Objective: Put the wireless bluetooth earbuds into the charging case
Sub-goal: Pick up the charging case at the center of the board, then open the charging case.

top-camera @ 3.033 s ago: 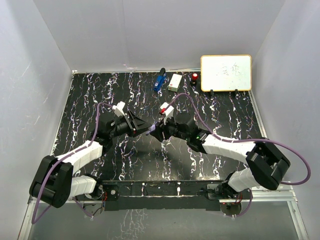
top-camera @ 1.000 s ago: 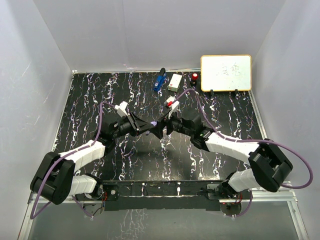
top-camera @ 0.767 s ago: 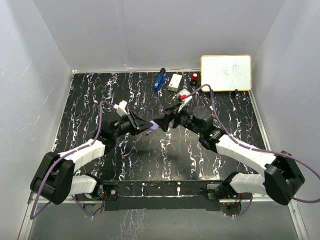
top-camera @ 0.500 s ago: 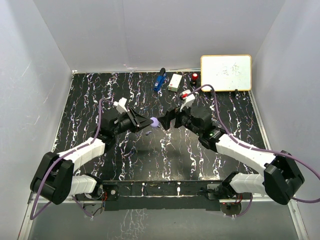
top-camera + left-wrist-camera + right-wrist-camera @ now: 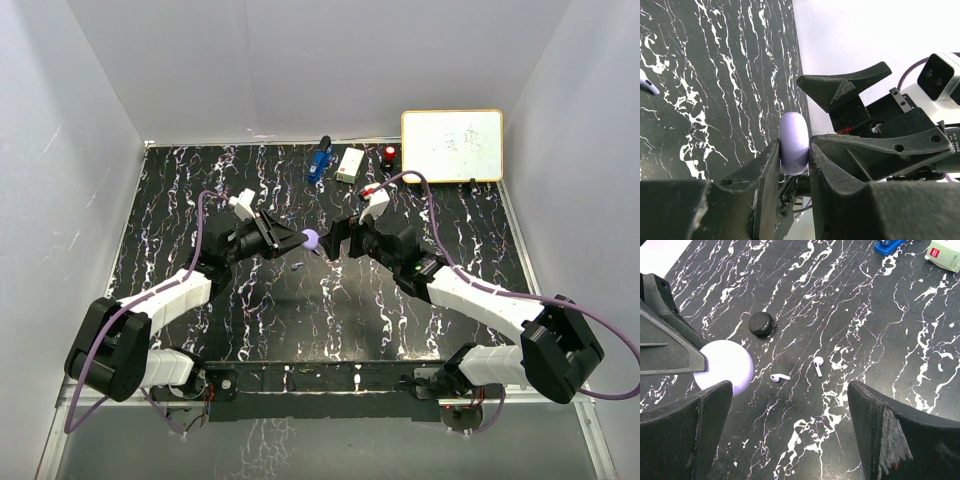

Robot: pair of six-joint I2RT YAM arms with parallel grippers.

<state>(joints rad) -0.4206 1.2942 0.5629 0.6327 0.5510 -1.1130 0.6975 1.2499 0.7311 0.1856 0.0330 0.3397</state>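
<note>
**Left pincer grips the case in the air; right pincer stands wide open**

The left pincer [image 5: 794, 159] is clamped on the lavender charging case [image 5: 792, 131], pinching the round puck edge-on by its 2 flat faces and holding it above the tabletop [image 5: 190, 180]. Facing it from just beside, the right pincer [image 5: 336, 240] has its jaws spread wide with nothing between them. The right wrist view looks down through that gap.

On the tabletop below lie 2 earbuds [image 5: 780, 376], pale lavender with short stems. The second earbud [image 5: 817, 366] is just beside the first and apart from it. A black puck [image 5: 761, 323] sits near them. At the far edge stand a blue gadget [image 5: 319, 163], a white box [image 5: 350, 165], a red-capped item [image 5: 389, 155] and a whiteboard [image 5: 452, 146].

The whiteboard carries faint marks that cannot be read. The box has coloured print, too small to make out. The right wrist view crops the box and the gadget at its top edge. The left wrist view catches only the tip of 1 earbud at its left edge. Whether the case lid is open or shut cannot be told.

1 second ago the right pincer was pressed in against the case. It has since drawn back and widened its jaws, and the case now sits a little farther from the bases.
</note>
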